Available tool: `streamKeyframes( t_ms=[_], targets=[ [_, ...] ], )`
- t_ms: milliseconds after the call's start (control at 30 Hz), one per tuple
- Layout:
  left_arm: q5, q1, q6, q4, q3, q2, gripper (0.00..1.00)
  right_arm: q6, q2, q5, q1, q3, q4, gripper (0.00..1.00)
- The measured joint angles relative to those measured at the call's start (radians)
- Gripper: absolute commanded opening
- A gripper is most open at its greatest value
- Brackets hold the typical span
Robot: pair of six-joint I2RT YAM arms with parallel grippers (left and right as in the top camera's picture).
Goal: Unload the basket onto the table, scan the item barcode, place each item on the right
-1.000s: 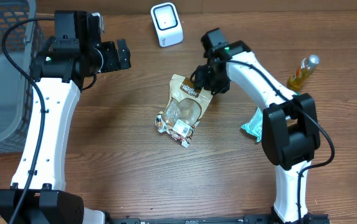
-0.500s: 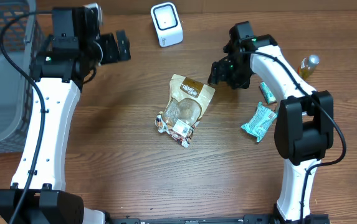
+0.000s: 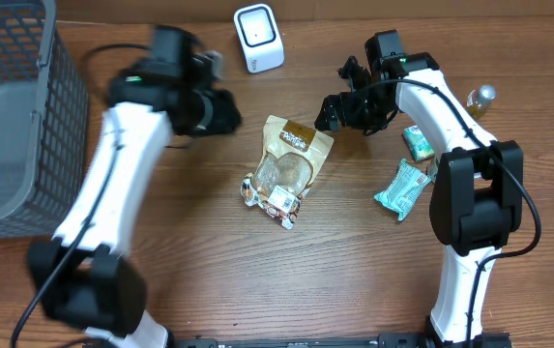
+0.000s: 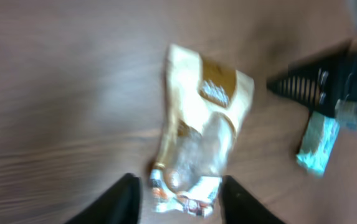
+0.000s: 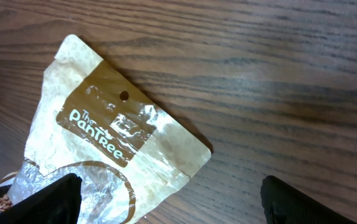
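Two grippers are in play and neither holds anything. The left gripper has its fingers apart with nothing between them, and its wrist view, though blurred, looks down past them onto the snack bag. The right gripper stands wide open and empty, hanging just above the table beside the bag's top corner, where the brown "PanTree" band faces up.

The snack bag lies flat on the wooden table, about mid-way between the two arms, with its brown top toward the far side and its clear, crumpled end toward the near side. A small white label sits at that near end; it may be the barcode, but it is too small to tell. The white box at the far edge is, I judge, the scanner; it stands well apart from the bag, its dark window facing up.

Off to the right lie two green packets and a bottle of yellow liquid; a wire basket sits at the left edge.

As for progress, the task looks barely begun: the bag is ungrasped and nowhere near the scanner. What remains, by my reading, is to pick it up, turn the barcode toward the window and present it there.
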State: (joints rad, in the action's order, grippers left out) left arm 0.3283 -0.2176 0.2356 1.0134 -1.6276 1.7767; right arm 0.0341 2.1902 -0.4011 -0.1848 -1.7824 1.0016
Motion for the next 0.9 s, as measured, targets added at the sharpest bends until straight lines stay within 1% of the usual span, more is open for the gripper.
streamKeyframes(
  t_ms=[133,267,300,433,567,633,667,700,900],
  targets=[
    [0.001,-0.103,0.005,0.007,0.003,0.104,0.24,0.007,0.000,-0.004,0.001,0.000,-0.006,0.89],
    [-0.031,-0.174,0.044,0.029,0.004,0.196,0.20,0.012,0.000,-0.008,0.001,0.000,-0.005,0.89],
    [-0.039,-0.180,0.050,0.037,0.004,0.210,0.18,0.013,0.000,-0.008,0.001,0.000,-0.006,0.89],
    [-0.078,-0.180,0.063,0.058,0.004,0.255,0.10,0.015,0.000,-0.013,0.001,0.013,-0.007,0.88],
    [-0.109,-0.177,0.066,0.072,0.004,0.288,0.11,0.017,0.000,-0.042,0.001,0.047,-0.021,0.89],
    [-0.121,-0.174,0.064,0.071,0.005,0.296,0.10,0.019,0.000,-0.058,0.001,0.063,-0.029,0.88],
    [-0.124,-0.173,0.060,0.071,0.005,0.298,0.05,0.019,0.000,-0.068,0.000,0.071,-0.037,0.88],
    [-0.126,-0.172,0.055,0.071,0.005,0.298,0.04,0.018,0.000,-0.075,0.000,0.075,-0.042,0.88],
    [-0.131,-0.158,0.037,0.084,0.005,0.298,0.04,0.018,0.000,-0.114,0.000,0.076,-0.074,0.86]
  ],
)
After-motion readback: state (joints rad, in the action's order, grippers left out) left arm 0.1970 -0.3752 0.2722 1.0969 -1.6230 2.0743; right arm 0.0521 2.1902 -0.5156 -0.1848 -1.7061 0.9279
